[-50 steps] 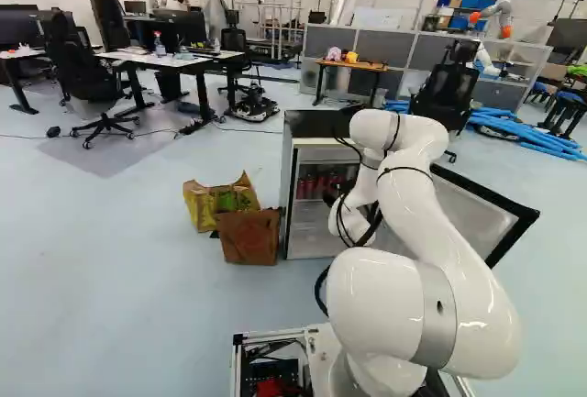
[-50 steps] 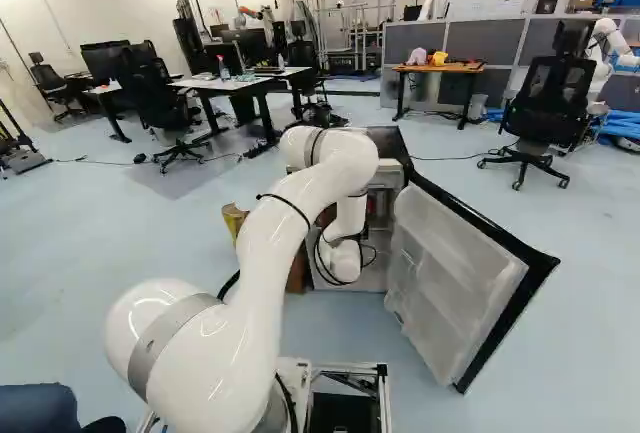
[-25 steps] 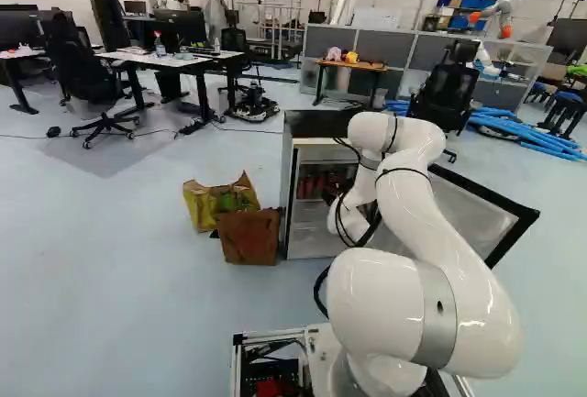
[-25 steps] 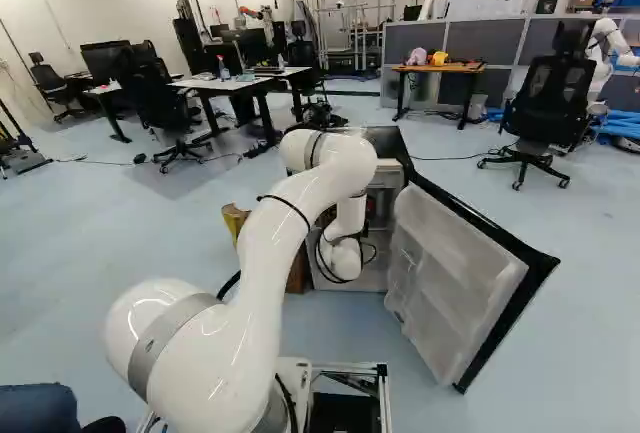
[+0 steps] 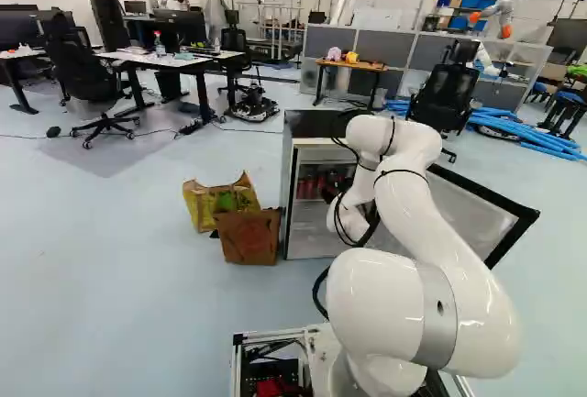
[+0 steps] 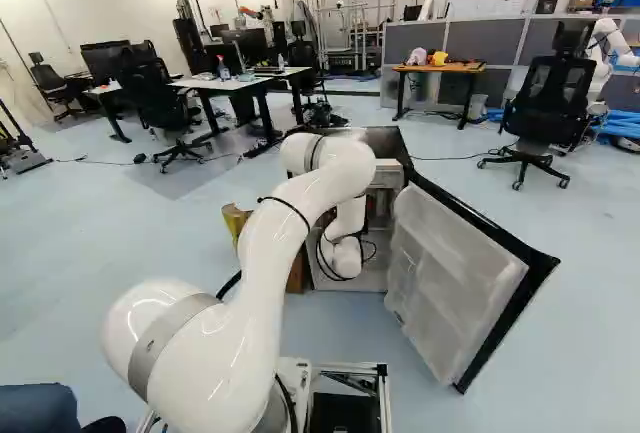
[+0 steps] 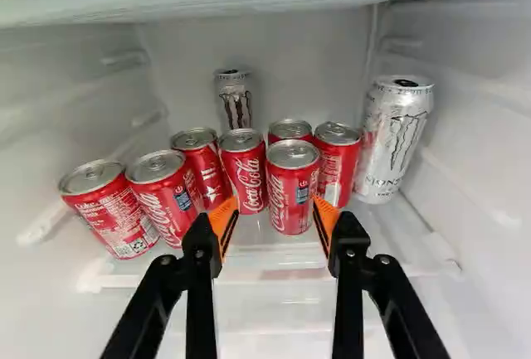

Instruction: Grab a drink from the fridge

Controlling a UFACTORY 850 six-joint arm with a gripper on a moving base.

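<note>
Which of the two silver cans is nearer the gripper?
The silver can beside the fridge's side wall; the other silver can stands behind the red cans, farther from the gripper.

the white arm (image 5: pixel 433 223) before the open black-topped fridge (image 5: pixel 312 197), two bags (image 5: pixel 237 218) just beside it

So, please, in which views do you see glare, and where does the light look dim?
Left base view: bright glints on the white arm, dim inside the fridge. Right base view: glints on the arm too. Wrist view: pale walls brightly lit, shine on the red cans.
</note>
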